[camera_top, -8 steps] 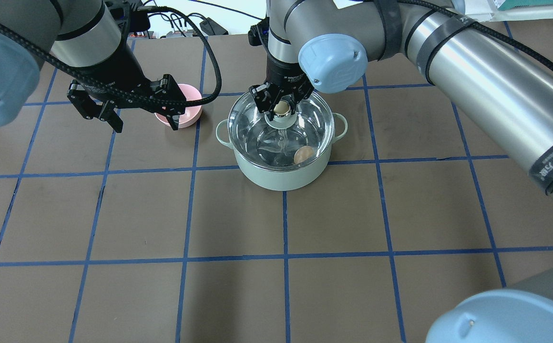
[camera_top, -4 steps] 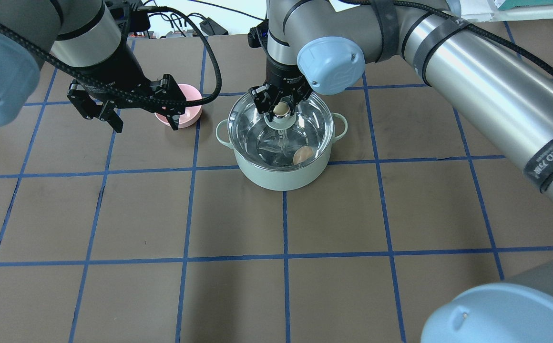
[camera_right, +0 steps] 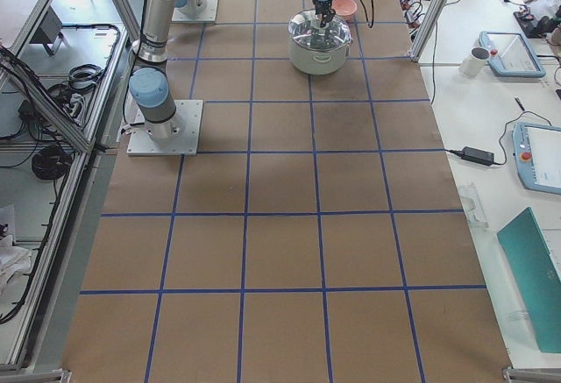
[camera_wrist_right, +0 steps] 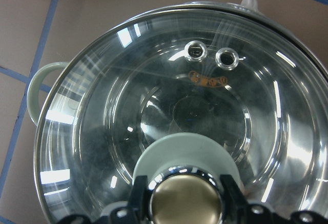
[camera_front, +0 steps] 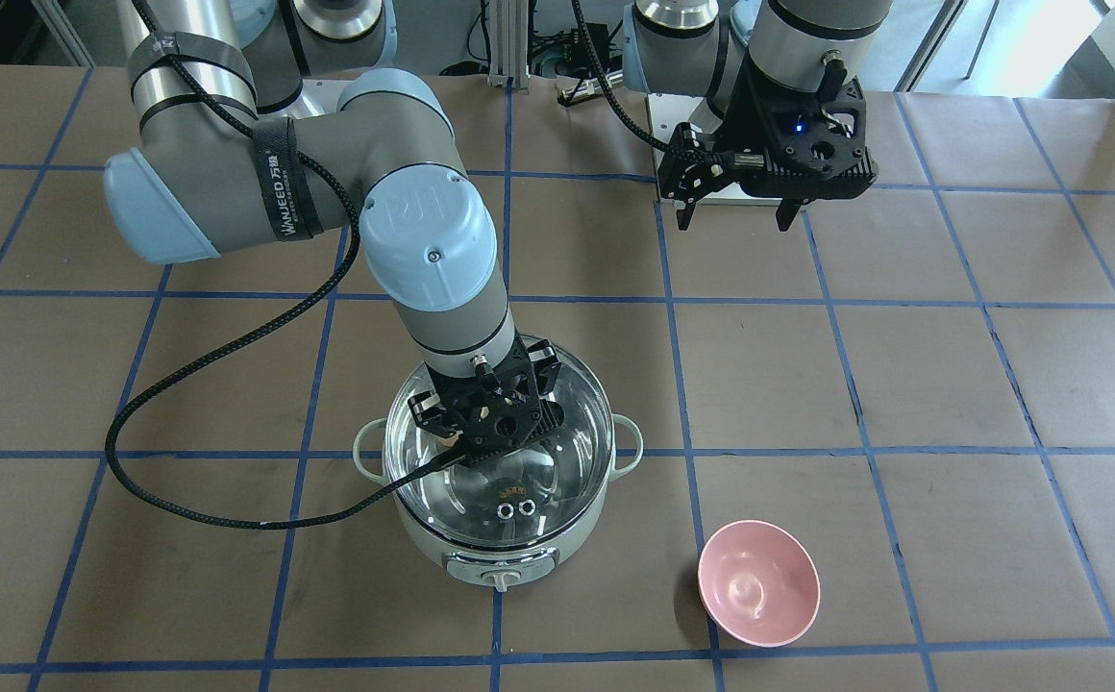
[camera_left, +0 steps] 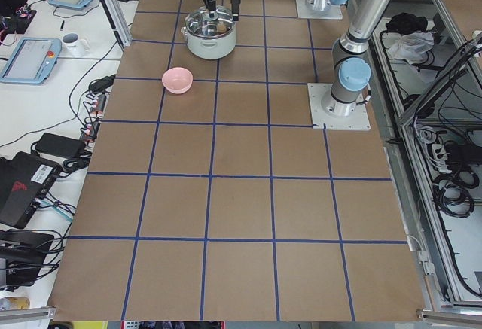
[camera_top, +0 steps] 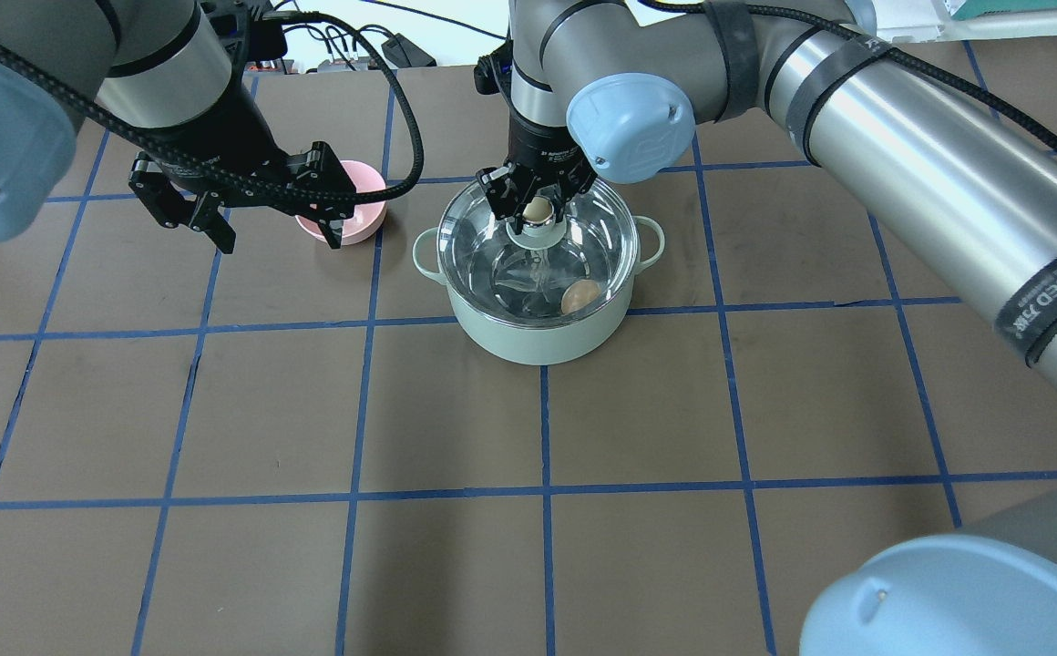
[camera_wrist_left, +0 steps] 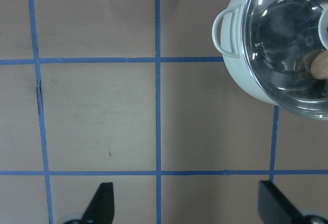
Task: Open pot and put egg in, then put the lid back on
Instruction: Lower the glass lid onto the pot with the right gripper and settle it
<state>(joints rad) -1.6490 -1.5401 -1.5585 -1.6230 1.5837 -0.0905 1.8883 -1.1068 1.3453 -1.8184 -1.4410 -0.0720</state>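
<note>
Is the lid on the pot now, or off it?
On. The glass lid covers the pot rim to rim, the egg shows beneath it, and the right hand holds its knob.

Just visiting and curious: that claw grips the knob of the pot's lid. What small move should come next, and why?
Probably open the right gripper and let go of the knob. The lid looks seated on the pot, and the egg already lies inside, so little seems left to do.
</note>
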